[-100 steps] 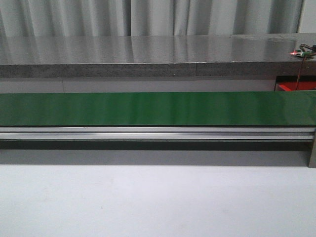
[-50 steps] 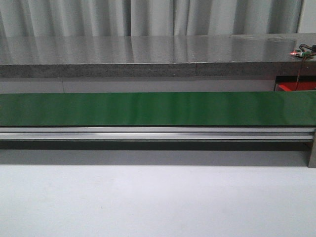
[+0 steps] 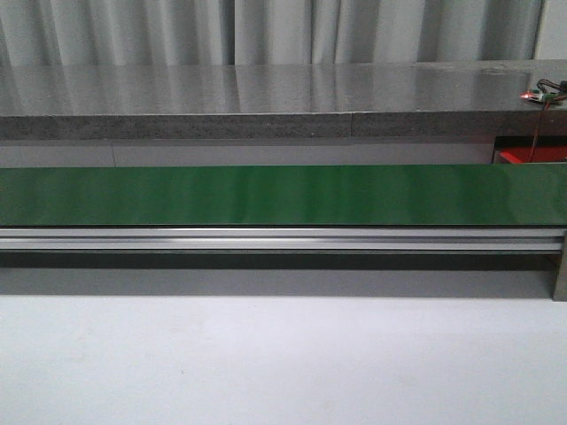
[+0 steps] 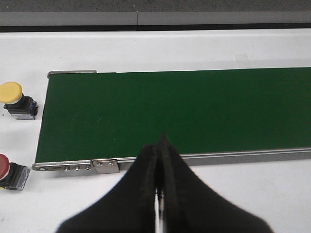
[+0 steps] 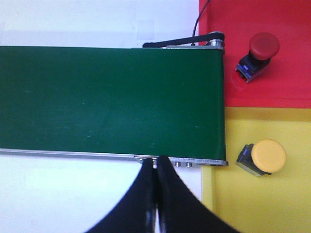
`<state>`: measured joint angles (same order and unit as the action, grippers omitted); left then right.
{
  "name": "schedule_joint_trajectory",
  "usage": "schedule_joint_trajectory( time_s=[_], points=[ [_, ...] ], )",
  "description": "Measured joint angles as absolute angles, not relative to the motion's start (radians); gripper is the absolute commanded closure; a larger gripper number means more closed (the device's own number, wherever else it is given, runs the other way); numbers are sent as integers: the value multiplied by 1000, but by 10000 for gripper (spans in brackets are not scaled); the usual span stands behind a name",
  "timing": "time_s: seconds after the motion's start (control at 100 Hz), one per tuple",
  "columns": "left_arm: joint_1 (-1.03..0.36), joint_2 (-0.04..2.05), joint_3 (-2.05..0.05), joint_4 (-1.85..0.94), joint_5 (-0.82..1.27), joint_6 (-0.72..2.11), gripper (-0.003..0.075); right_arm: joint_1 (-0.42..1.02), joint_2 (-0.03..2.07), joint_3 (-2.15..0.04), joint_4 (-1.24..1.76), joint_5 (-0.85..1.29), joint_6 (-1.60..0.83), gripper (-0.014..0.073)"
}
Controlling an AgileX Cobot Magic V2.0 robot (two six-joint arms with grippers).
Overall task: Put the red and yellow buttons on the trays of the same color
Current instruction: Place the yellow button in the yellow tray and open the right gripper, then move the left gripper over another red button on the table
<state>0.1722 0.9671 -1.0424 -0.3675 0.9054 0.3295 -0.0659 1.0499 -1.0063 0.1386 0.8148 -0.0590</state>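
In the front view, a green conveyor belt is stretching across the scene on its metal rail, with a white table lying in front and a grey countertop running behind. A sliver of the red tray is peeking out at the far right, behind the belt. Neither arm is showing here.

In the left wrist view, the left gripper is hovering over the near edge of the belt with its fingers pressed together, gripping nothing. A yellow button and a red button are sitting on the white table just beyond the belt's end, apart from each other and well clear of the gripper. Nothing is lying between them and the belt.

In the right wrist view, the right gripper is likewise hanging closed and empty above the belt's rail. A second red button is resting on the red tray, and a second yellow button is resting on the yellow tray, both trays adjoining at the belt's end. A black cable is trailing over the red tray's edge.
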Motion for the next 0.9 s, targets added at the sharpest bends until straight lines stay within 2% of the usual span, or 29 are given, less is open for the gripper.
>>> schedule_joint_trajectory(
  time_s=[0.46, 0.69, 0.9],
  points=[
    [172, 967, -1042, -368, 910, 330, 740, -65, 756, -784, 139, 701, -61, 665],
    [177, 967, -1042, -340, 942, 322, 740, -65, 721, -761, 139, 706, -61, 665],
    [254, 999, -1055, -219, 938, 220, 740, -65, 721, -760, 139, 707, -61, 665]
  ],
)
